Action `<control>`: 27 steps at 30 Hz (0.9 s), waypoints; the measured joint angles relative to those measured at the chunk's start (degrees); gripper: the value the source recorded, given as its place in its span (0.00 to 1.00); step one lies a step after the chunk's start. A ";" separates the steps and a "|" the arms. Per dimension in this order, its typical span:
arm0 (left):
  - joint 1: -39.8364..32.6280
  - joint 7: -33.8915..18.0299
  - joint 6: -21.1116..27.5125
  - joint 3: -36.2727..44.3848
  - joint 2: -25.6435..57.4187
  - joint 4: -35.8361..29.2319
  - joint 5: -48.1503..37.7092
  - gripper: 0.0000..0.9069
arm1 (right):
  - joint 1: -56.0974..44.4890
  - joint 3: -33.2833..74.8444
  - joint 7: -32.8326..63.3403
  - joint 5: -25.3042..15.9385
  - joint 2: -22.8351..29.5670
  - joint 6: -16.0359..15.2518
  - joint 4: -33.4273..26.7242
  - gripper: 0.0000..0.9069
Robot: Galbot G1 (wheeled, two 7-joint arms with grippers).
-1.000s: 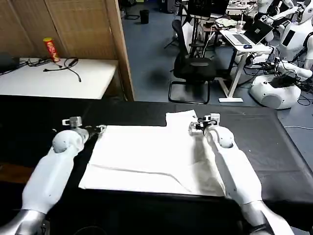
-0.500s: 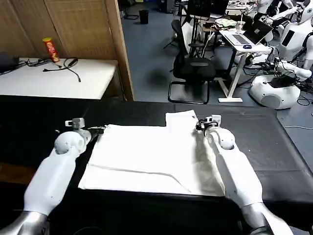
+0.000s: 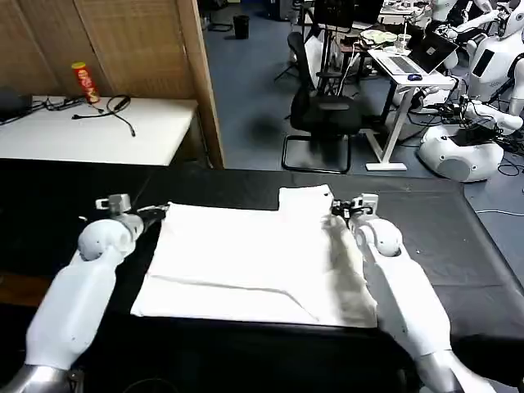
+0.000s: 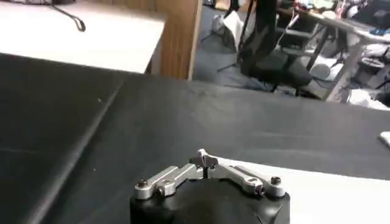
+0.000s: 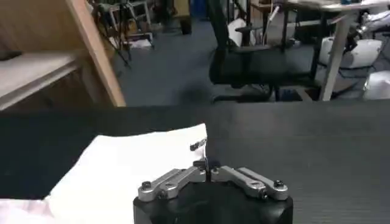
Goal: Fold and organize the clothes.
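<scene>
T-shirt [image 3: 254, 262] flat between left gripper [image 3: 155, 212], right gripper [image 3: 340, 208].

T-shirt [image 3: 246, 262] print hidden; right arm covers edge.

Table under a black tablecloth [image 3: 458, 237], white T-shirt [image 3: 246, 258] spread flat at its middle

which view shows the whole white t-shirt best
The head view: the white T-shirt lies spread flat on the black tablecloth between both arms. The right wrist view shows one corner; the left wrist view shows an edge strip.
</scene>
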 joint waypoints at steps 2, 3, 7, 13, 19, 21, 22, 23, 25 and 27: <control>1.28 -0.03 0.05 -0.67 0.83 -2.52 -0.64 0.00 | -1.84 0.66 -0.01 0.75 -1.19 -0.08 3.05 0.00; 2.24 -0.02 0.08 -1.15 1.41 -4.04 -0.95 0.00 | -2.76 0.98 0.00 0.87 -1.77 -0.08 4.42 0.00; 6.30 -0.02 0.17 -2.85 3.36 -9.49 -1.17 0.00 | -6.50 1.96 0.00 1.21 -4.07 -0.09 10.00 0.00; 11.99 -1.23 0.95 -5.46 5.49 -16.01 -1.11 0.00 | -12.51 3.89 0.65 1.16 -7.29 -1.19 17.69 0.00; 16.49 -2.33 1.98 -8.19 6.87 -20.61 0.23 0.00 | -18.70 5.85 0.91 1.10 -10.13 -2.36 24.09 0.00; 18.04 -2.35 2.37 -9.26 7.21 -21.81 0.40 0.00 | -21.21 6.43 1.31 1.06 -10.81 -3.05 26.15 0.00; 18.82 -2.33 2.56 -9.71 7.29 -22.52 0.41 0.00 | -22.43 6.70 1.57 1.03 -10.96 -3.30 27.12 0.00; 19.54 -2.32 2.68 -10.13 7.33 -23.12 0.41 0.00 | -23.80 7.06 1.81 1.02 -11.02 -3.63 28.13 0.00; 21.45 -2.20 2.97 -11.30 7.37 -24.74 0.46 0.00 | -26.18 7.81 2.19 1.01 -11.14 -4.14 29.81 0.00; 23.66 -2.05 3.14 -12.39 7.40 -26.46 0.49 0.00 | -28.58 8.72 2.69 1.00 -11.15 -4.84 31.49 0.00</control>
